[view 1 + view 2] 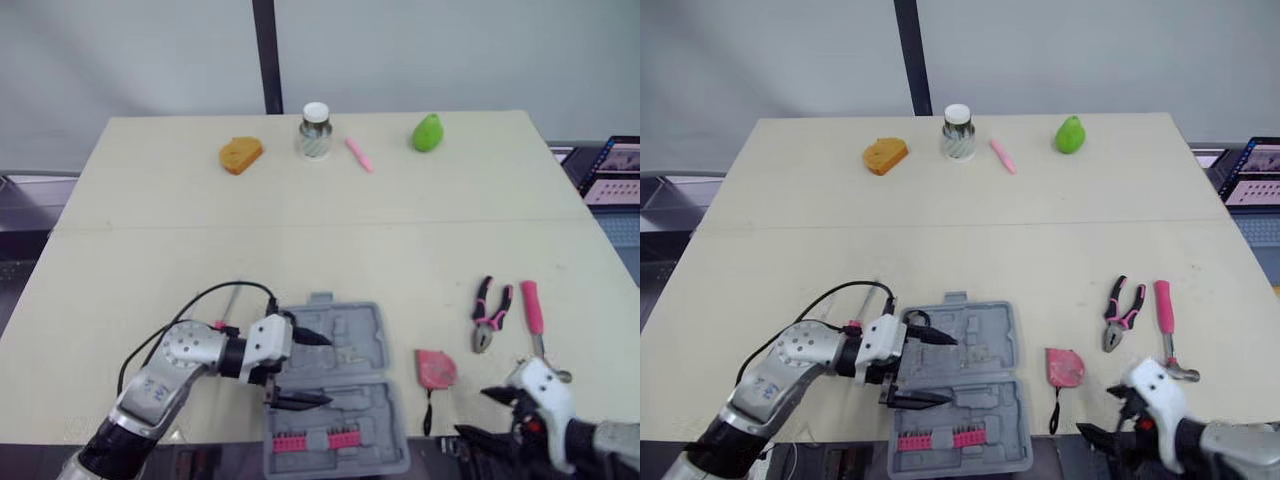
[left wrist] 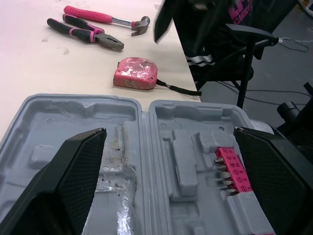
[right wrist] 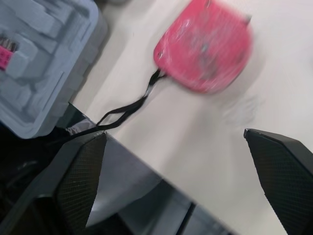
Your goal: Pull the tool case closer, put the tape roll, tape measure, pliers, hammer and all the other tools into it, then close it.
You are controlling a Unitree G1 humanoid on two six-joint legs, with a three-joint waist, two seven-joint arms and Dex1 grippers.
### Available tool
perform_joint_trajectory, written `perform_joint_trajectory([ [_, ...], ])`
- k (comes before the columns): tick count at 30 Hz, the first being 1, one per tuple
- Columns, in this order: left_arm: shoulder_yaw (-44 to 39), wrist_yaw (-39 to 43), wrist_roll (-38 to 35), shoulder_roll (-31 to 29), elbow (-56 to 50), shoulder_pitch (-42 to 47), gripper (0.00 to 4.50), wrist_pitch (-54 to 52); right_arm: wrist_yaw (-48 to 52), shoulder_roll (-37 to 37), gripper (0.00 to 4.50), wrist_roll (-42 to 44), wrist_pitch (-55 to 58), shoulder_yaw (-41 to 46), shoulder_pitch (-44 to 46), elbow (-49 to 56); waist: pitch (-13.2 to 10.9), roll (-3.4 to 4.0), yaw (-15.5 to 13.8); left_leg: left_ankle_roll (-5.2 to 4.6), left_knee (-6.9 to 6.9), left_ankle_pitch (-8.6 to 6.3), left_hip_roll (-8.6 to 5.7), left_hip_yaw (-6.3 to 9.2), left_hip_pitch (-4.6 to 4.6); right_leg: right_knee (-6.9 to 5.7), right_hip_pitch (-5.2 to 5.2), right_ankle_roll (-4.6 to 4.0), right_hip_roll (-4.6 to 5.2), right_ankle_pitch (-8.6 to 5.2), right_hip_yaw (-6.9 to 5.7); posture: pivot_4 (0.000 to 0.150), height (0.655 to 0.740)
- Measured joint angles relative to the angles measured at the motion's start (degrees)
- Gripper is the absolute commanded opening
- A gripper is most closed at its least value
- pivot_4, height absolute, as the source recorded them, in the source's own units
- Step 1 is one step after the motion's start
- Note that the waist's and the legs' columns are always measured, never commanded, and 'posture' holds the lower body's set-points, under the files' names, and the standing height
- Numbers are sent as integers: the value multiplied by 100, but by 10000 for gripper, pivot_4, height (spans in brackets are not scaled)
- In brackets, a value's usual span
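**Left gripper**. My two black fingers are spread wide and hold nothing. They point right over the left part of the open tool case, one finger over its far half and the other over its near half (whether either touches the plastic, I cannot tell). The grey tool case lies flat, both halves facing up, at the near edge of the table, left of centre. A row of pink bits sits in its near half.

**Right gripper**. My fingers here are likewise spread apart and empty, pointing left at the near right edge of the table. The pink tape measure lies just left of them and a little farther off, between this gripper and the tool case and apart from both. Its black strap trails toward the near edge.

**Further tools.** The pliers lie right of the tape measure, with their pink-and-black handles pointing to the far side. The hammer lies just right of the pliers and roughly parallel to them, with its pink handle far and its head near (beside my right wrist).

**Far edge, left to right.** An orange object, a jar with a white lid, a pink stick and a green object. A laptop sits beyond the table's right side.
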State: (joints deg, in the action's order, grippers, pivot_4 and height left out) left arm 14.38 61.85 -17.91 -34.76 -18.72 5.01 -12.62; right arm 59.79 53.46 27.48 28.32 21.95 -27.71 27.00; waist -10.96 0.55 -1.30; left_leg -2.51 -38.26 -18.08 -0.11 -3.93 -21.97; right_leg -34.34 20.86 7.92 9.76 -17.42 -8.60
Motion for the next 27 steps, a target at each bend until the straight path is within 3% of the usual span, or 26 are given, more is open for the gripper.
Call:
perform_joint_trajectory([
  [6,-211,-203,40,7,-170,-594,45000,553,1829,341,44509,-679,-2579,-1004,1951,-2203,-1,-1,-32,-1,0,-2,-2,14,21,24,-38,2,1,1,-10,1500,7400],
  [12,-335,-255,42,-19,-470,-912,45000,1010,2335,52,44509,-1291,-3820,-2048,2855,-3380,0,1,-14,0,-4,-1,-2,14,23,21,-42,3,2,2,-10,1500,7400],
  [27,-227,-232,294,-19,-277,-901,45000,1825,1908,-260,44509,-1857,-4196,-2606,3313,-3761,1,3,-16,2,-4,-2,-3,13,24,22,-42,3,2,2,-10,1500,7400],
])
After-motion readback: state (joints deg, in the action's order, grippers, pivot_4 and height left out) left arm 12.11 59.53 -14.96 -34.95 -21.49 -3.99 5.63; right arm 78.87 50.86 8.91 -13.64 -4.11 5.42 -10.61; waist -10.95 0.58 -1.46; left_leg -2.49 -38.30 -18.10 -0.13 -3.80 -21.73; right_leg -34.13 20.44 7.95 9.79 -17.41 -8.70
